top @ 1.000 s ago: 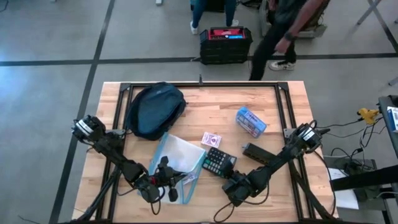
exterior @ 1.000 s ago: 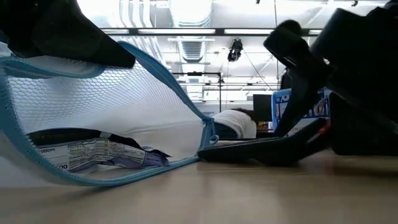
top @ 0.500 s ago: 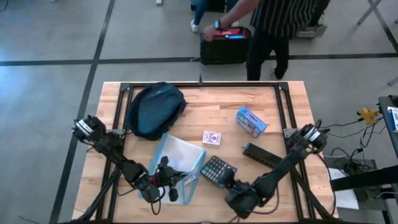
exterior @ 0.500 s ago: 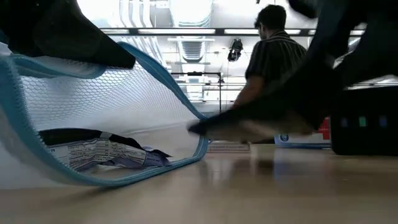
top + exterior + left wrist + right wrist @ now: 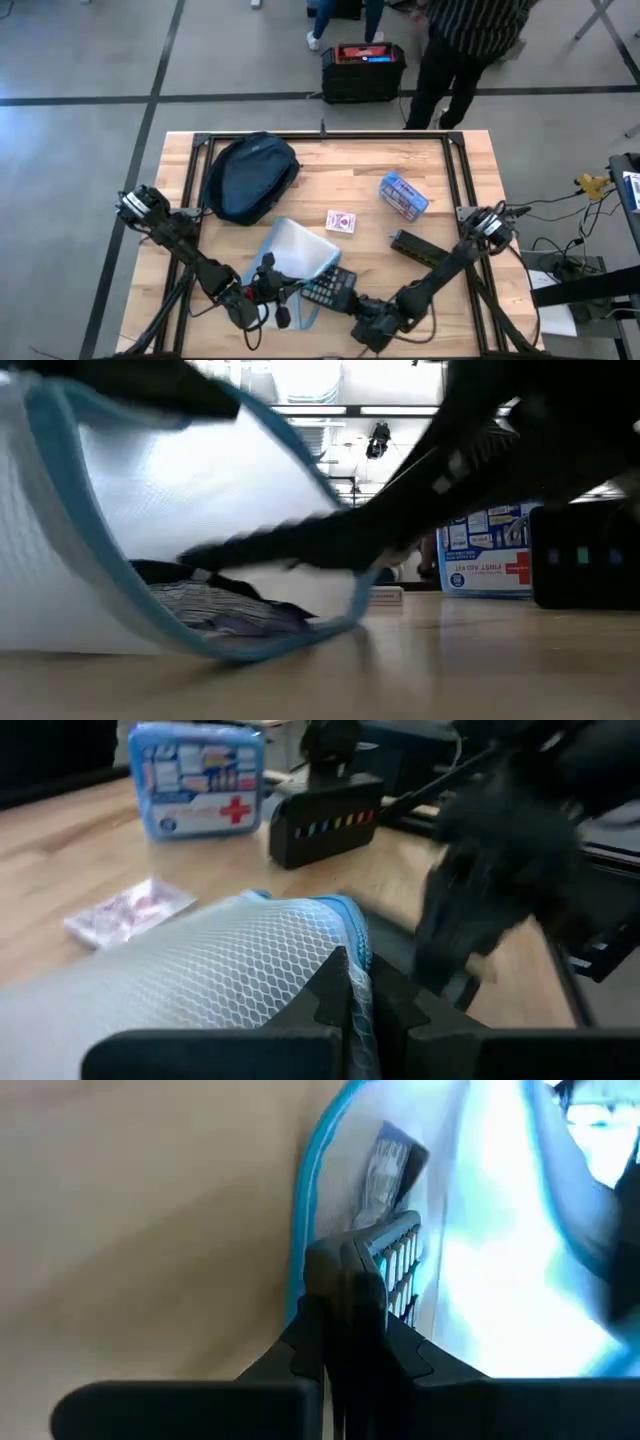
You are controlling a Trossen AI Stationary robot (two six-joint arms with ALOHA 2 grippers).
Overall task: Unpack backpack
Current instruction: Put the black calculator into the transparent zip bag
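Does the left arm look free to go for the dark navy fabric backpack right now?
Probably not yet. The left hand is shut on the rim of the clear mesh pouch with blue trim, holding it open. The dark navy fabric backpack lies uncovered farther up the table.

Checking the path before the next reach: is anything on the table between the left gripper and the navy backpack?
Nothing separate: the left gripper is shut on the clear blue-edged mesh pouch, which lies between it and the dark navy fabric backpack.

Both arms are stretched low along the near part of the surface, angled toward each other. The left end effector [image 5: 272, 300] is seen clamped shut near the front edge. The right end effector [image 5: 345, 297] is likewise closed, positioned just beside the left one.
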